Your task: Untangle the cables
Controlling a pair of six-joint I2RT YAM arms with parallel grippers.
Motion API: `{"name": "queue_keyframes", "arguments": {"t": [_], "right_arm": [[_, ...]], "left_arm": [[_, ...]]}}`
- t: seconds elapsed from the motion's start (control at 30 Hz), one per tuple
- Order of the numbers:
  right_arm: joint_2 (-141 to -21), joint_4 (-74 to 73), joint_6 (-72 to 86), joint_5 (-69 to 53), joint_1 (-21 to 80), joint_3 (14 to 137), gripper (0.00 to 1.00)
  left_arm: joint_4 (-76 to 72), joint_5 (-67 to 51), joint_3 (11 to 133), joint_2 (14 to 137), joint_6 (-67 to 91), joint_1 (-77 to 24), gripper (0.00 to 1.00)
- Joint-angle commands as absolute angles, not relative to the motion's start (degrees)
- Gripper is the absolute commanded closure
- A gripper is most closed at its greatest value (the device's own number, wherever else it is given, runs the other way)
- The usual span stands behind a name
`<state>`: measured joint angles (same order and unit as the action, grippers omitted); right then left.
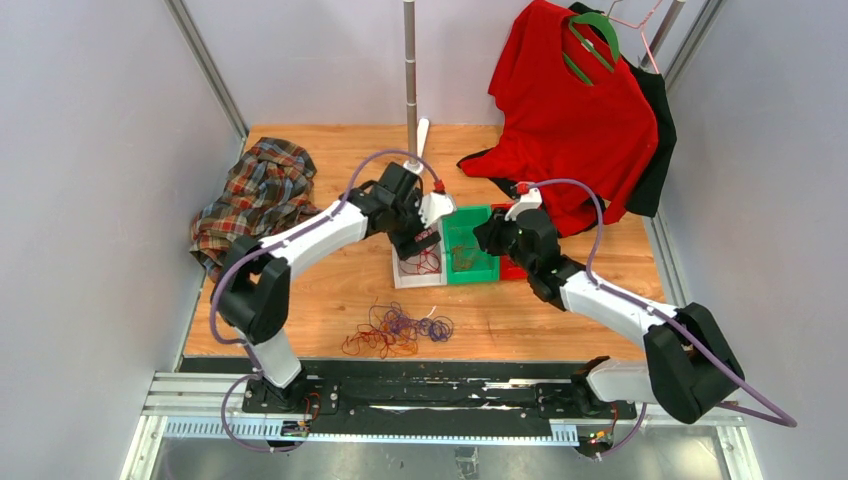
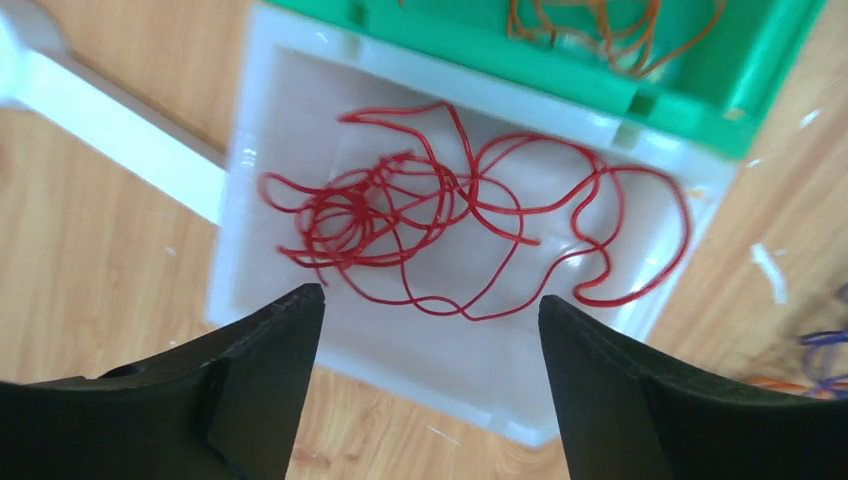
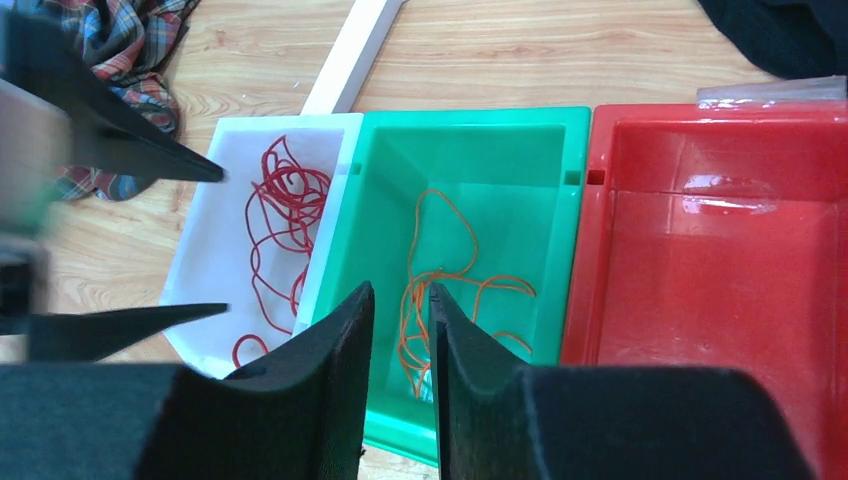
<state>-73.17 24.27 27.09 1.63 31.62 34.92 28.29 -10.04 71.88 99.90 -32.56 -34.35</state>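
A tangled pile of red, orange-brown and purple-blue cables (image 1: 395,330) lies on the wooden table near the front edge. My left gripper (image 2: 430,296) is open wide and empty, hovering over the white bin (image 2: 420,385), where loose red cables (image 2: 400,205) lie. My right gripper (image 3: 400,288) is narrowly open with nothing between its fingers. It hovers over the green bin (image 3: 520,170), which holds an orange cable (image 3: 450,270). The red bin (image 3: 720,260) holds no cable. In the top view the left gripper (image 1: 425,245) and right gripper (image 1: 487,238) sit close together above the bins.
A plaid shirt (image 1: 255,195) lies at the table's left edge. A red shirt (image 1: 570,110) hangs on a green hanger at the back right over a black garment. A grey pole (image 1: 411,70) on a white base stands behind the bins.
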Motion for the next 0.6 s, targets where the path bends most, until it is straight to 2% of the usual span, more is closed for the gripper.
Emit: {"name": "queue_keyframes", "arguments": {"t": [0.0, 0.2, 0.3, 0.4, 0.57], "right_arm": [[-72.47, 17.89, 27.21, 5.72, 30.62, 38.24, 0.69], [-74.11, 9.55, 25.14, 10.29, 29.81, 41.4, 0.63], [-74.94, 7.15, 24.0, 10.28, 29.6, 41.16, 0.57], [-76.59, 5.43, 23.78, 7.52, 29.62, 41.13, 0.54], [-79.18, 2.6, 26.07, 3.21, 30.11, 40.91, 0.55]], "left_arm": [[35.58, -16.59, 80.57, 93.49, -27.29, -34.37, 0.1], [40.31, -19.15, 83.78, 86.92, -22.56, -32.57, 0.02], [47.13, -19.09, 84.26, 84.77, -24.86, -30.9, 0.02], [50.36, -17.58, 79.34, 82.15, -27.04, -30.85, 0.02], [45.8, -16.2, 68.57, 75.36, -24.76, -30.14, 0.02]]}}
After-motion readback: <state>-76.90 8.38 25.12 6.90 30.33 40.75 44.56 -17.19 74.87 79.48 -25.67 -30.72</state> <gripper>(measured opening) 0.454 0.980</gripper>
